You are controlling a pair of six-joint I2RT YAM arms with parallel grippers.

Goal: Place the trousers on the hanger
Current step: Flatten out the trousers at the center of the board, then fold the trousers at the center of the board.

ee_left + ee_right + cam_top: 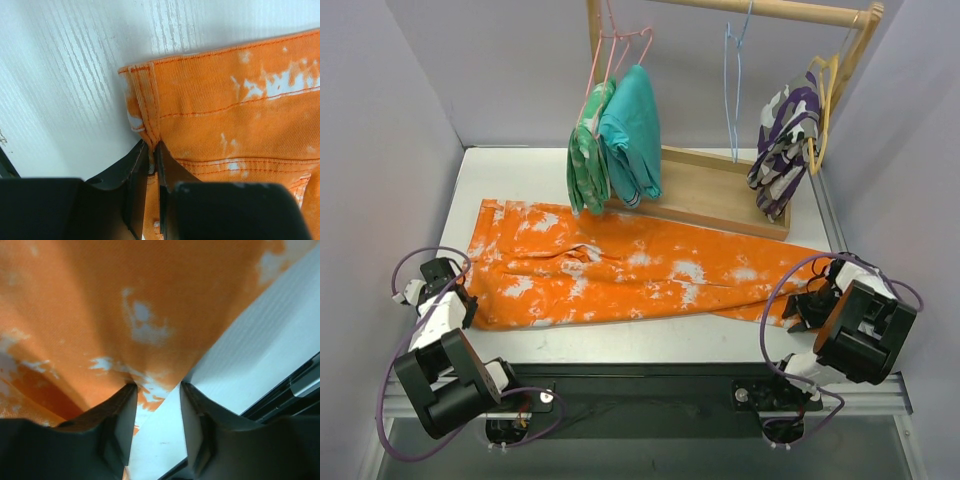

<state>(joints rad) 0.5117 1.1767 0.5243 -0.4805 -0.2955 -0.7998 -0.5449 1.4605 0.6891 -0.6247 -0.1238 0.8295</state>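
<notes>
The orange trousers (640,270) with white splotches lie flat across the white table, waistband at the left and leg ends at the right. The light-blue hanger (733,90) hangs empty on the wooden rail at the back. My left gripper (468,300) is at the waistband corner, and in the left wrist view it (152,147) is part open at a fold of the waistband (145,110). My right gripper (798,305) is at the leg end. In the right wrist view it (157,387) is open, with the edge of the orange cloth (125,305) reaching between the jaws over bare table.
A wooden rack base (720,195) stands behind the trousers. On the rail hang a teal garment (632,130) and a green one (588,150) on pink hangers (620,50), and a purple-and-white garment (782,150) on a yellow hanger (825,90). White walls close in both sides.
</notes>
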